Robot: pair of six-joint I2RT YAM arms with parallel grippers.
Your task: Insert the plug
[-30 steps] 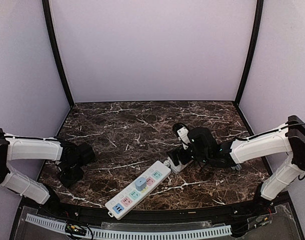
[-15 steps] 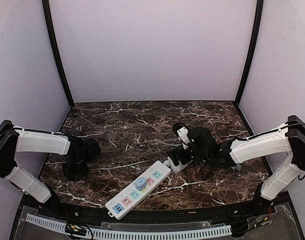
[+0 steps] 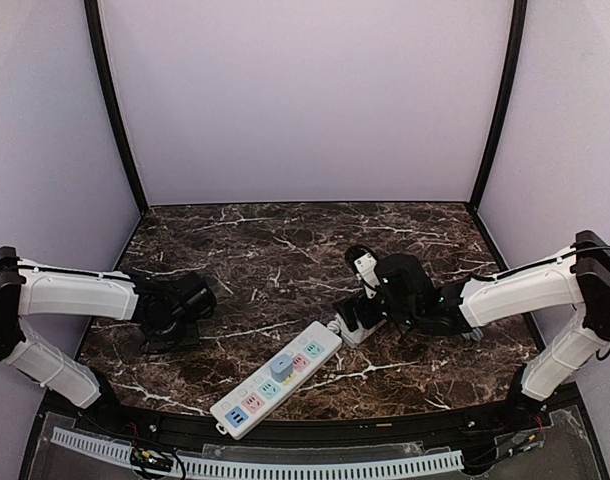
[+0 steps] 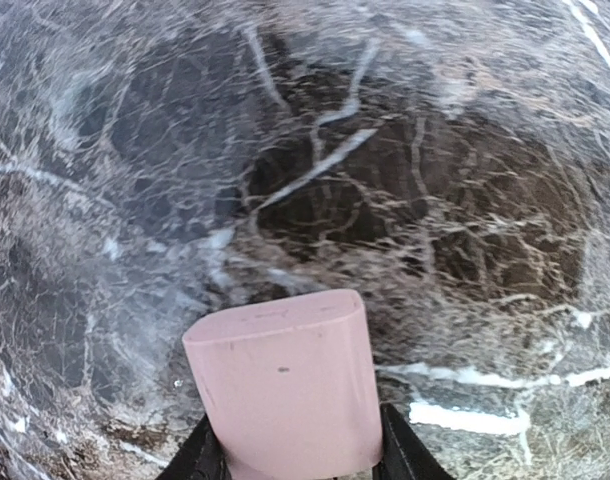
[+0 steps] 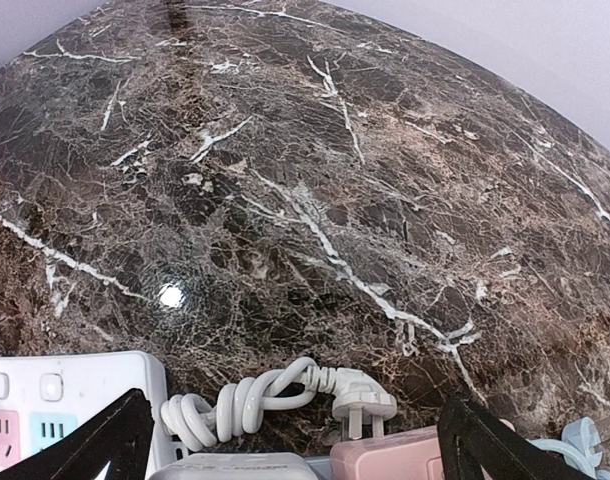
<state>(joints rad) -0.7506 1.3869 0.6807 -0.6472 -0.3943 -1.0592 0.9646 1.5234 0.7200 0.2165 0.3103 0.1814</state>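
A white power strip with pastel sockets lies diagonally at the front centre, and a blue-grey plug stands in one of its middle sockets. My left gripper is low over the table to the strip's left. In the left wrist view it is shut on a pink plug block. My right gripper sits at the strip's far end. In the right wrist view it is open, its fingers wide apart around a coiled white cable with its plug.
In the right wrist view the strip's end shows at the lower left. A whitish adapter, a pink adapter and a light-blue piece lie along the bottom edge. Dark marble table, lilac walls around.
My left arm has moved slightly to the right towards the power strip, carrying the pink plug. The right arm and the strip have not moved.
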